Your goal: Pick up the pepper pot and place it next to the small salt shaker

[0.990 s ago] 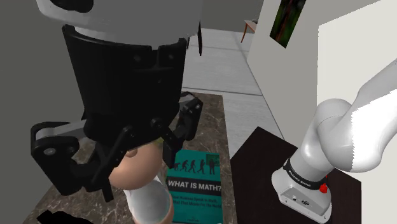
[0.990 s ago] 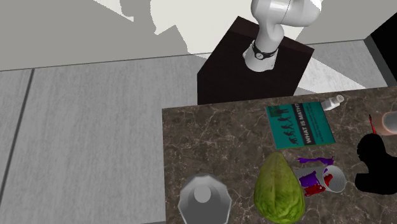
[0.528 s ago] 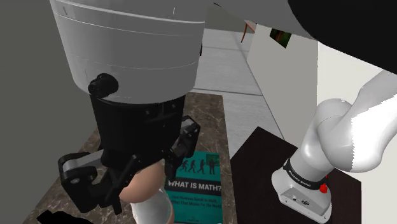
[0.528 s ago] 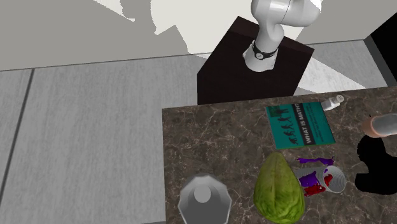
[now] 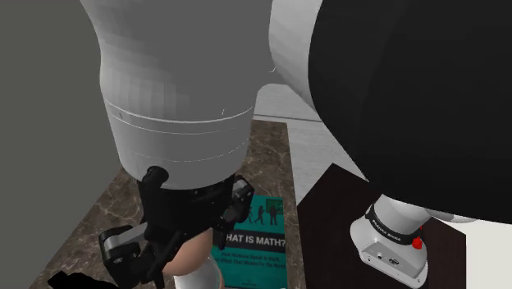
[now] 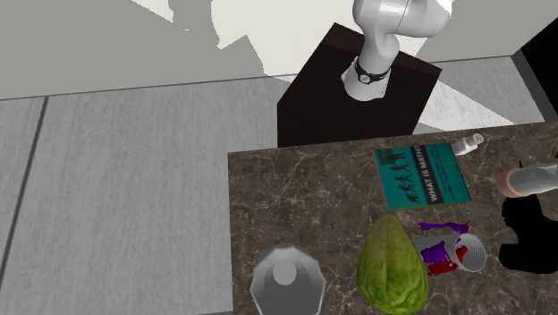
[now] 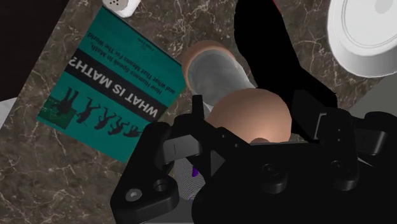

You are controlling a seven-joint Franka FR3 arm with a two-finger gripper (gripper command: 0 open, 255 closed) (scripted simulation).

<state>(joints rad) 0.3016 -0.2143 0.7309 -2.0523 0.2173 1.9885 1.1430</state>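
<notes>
1. The gripper (image 5: 179,245) is closed on the pot (image 7: 219,71), with one finger on each side of its tan domed head.
2. The pot is tilted in the grasp. In the wrist view its grey body points away from the hand, toward the book (image 6: 420,174).
3. In the second exterior view the pot shows at the right edge, over the table (image 6: 295,197). It is past the book's right side and apart from the shaker (image 6: 467,143).
4. I cannot tell whether the pot touches the table.
5. The white shaker lies on its side just off a corner of the book, near the table edge that faces the stand.
6. Compared with one second ago in the shoulder view, the gripper and pot now sit lower and look smaller, close by the book's title.
7. In that same view the arm (image 5: 180,98) now covers the upper picture with white and dark links. The wall and floor beyond were visible there before.
8. In the second exterior view the pot has shifted slightly to the left over that second, and more of its body is in frame.
9. The book, shaker and cup (image 6: 474,253) lie where they did.
</notes>
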